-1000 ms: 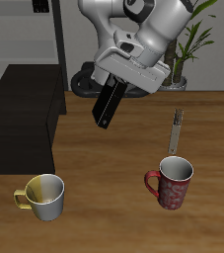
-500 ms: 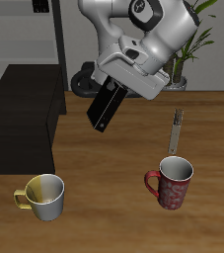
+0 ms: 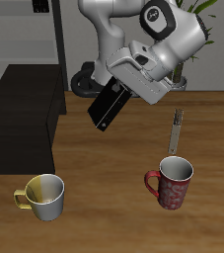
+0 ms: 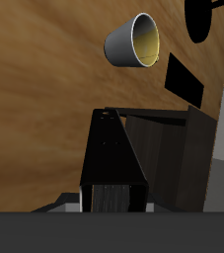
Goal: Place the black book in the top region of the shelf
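**Inspector A:** Noting the gripper (image 3: 118,84) first: it hangs above the table (image 3: 113,158), raised well clear of the wood, with the black book (image 3: 107,105) clamped at its upper end. The jaws are closed down to the book's thickness, one finger on each flat cover.

**Inspector B:** Attitude of the book?

**Inspector A:** Tilted. Its lower end swings toward the shelf (image 3: 25,124), its upper end sits under the wrist. It touches nothing but the fingers.

**Inspector B:** Position against the shelf?

**Inspector A:** Beside it, not over it. In the exterior view the book hangs between the shelf and the narrow grey-brown strip (image 3: 176,131), higher than the shelf's top face.

**Inspector B:** Wrist camera confirms?

**Inspector A:** It does. The book (image 4: 113,163) runs straight out from between the jaws, and the shelf (image 4: 178,148) lies below and beyond it. The yellow-lined mug (image 4: 135,42) shows farther off on the wood.

**Inspector B:** Other items?

**Inspector A:** That same mug (image 3: 43,196) near the table's front edge and a red mug (image 3: 171,182) below the strip, both upright and well apart from the book.
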Robot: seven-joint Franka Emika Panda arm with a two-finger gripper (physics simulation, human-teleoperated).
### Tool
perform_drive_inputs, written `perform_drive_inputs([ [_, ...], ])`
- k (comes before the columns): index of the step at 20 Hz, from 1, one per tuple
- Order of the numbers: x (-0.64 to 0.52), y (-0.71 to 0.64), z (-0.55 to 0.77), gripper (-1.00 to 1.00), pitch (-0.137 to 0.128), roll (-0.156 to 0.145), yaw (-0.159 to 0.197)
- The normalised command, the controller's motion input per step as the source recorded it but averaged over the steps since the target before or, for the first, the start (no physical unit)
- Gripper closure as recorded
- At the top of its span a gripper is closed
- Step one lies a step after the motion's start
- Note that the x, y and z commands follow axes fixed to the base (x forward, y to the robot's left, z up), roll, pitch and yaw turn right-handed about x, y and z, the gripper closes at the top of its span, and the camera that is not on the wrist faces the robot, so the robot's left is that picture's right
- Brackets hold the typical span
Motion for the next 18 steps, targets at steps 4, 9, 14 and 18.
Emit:
perform_drive_inputs([
  [4,-0.11,0.01,0.03,1.0,-0.024,-0.057,-0.013],
  [9,-0.07,-0.05,0.11,1.0,-0.044,-0.067,-0.028],
  [14,0.04,-0.11,0.05,1.0,-0.013,-0.045,-0.01],
  [18,0.0,-0.07,-0.03,1.0,0.0,-0.043,0.001],
])
